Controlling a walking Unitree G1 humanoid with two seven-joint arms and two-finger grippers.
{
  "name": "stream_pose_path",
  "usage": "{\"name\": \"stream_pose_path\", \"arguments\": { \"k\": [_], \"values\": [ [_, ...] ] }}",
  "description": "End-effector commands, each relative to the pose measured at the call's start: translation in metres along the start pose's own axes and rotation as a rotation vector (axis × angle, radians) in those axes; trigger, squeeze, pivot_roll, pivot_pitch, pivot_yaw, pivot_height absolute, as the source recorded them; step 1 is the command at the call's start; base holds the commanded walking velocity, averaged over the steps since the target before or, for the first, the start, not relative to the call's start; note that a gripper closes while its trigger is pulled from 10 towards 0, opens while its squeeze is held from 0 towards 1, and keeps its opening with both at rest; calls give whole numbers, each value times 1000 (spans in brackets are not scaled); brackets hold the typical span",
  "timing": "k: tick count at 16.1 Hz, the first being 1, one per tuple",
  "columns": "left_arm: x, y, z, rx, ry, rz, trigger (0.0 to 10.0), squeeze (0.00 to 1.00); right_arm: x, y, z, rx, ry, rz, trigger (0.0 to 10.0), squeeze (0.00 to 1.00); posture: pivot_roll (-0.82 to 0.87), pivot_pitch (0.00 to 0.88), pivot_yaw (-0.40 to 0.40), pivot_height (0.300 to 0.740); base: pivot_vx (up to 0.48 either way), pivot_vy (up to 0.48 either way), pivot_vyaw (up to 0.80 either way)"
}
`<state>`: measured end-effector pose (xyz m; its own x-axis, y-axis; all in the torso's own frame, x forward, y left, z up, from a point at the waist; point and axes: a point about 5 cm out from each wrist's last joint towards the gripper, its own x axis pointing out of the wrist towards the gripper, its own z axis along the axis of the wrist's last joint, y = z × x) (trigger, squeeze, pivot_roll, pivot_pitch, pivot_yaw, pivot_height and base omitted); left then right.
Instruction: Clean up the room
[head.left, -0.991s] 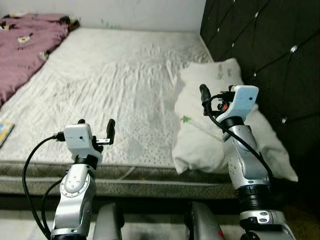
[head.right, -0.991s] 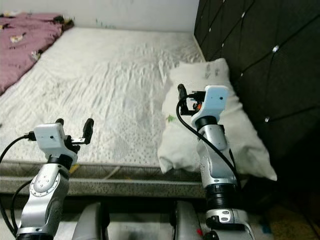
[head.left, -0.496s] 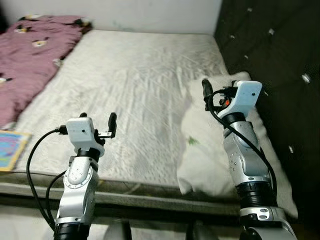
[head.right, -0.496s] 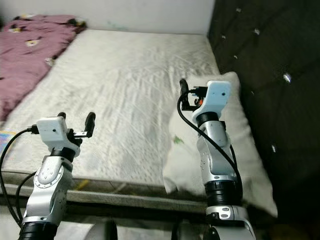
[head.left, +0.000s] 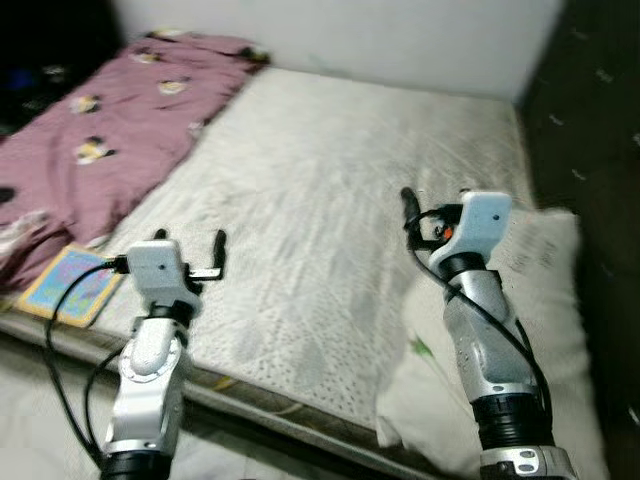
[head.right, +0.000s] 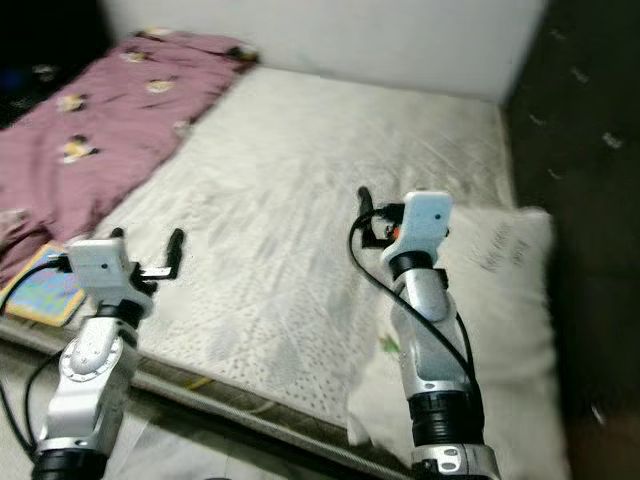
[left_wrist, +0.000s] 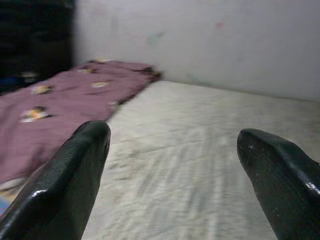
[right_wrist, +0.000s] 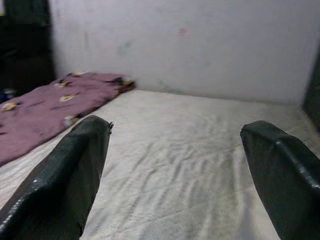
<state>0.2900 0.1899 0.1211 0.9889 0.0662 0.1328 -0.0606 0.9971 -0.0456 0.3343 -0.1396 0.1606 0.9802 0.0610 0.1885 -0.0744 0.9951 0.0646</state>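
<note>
A wide bed with a wrinkled white sheet (head.left: 330, 190) lies in front of me. A purple blanket (head.left: 100, 130) with small prints is spread over its far left part. A colourful flat book (head.left: 70, 285) rests on the bed's near left edge. A white pillow (head.left: 545, 300) lies at the right by the headboard. My left gripper (head.left: 190, 241) is raised over the near edge, open and empty. My right gripper (head.left: 435, 205) is held up over the sheet beside the pillow, also open and empty. In the wrist views both grippers, left (left_wrist: 172, 134) and right (right_wrist: 177, 127), point across the sheet toward the far wall.
A dark padded headboard (head.left: 595, 120) runs along the right side. A pale wall (head.left: 350, 40) closes the far end of the bed. A dark area (head.left: 40, 50) lies beyond the blanket at the far left. The mattress edge (head.left: 260, 395) crosses just below my arms.
The camera has swung left: the pillow and headboard slid to the right, and the blanket and book came further into view. Both arms keep the same raised pose, fingers still open.
</note>
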Motion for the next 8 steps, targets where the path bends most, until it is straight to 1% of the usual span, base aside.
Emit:
{"name": "stream_pose_path", "arguments": {
  "k": [1,2,3,5,7,8],
  "values": [
    [-1,3,-3,4,15,24,10000,0,-4,-8,-4,4,21,-42,10000,0,10,0,5,740,0,0,0],
    [-3,-3,-4,-12,21,37,10000,0,-7,-8,-6,-3,28,-38,10000,0,14,0,5,740,0,0,0],
    [-6,-7,-5,17,29,27,10000,0,-9,-7,-7,-9,39,-27,10000,0,7,0,5,740,0,0,-425],
    [-18,-18,-13,-12,67,-55,10000,0,-12,-6,-9,-31,51,-5,10000,0,2,0,1,740,0,0,-491],
    [-26,-16,-18,5,84,-32,10000,0,-17,-11,-15,-38,79,-34,10000,0,11,0,-10,740,0,0,-550],
    [-31,-15,-20,-3,93,-19,10000,0,-22,-9,-19,-55,90,-23,10000,0,21,0,-19,740,0,0,0]
  ]
}}
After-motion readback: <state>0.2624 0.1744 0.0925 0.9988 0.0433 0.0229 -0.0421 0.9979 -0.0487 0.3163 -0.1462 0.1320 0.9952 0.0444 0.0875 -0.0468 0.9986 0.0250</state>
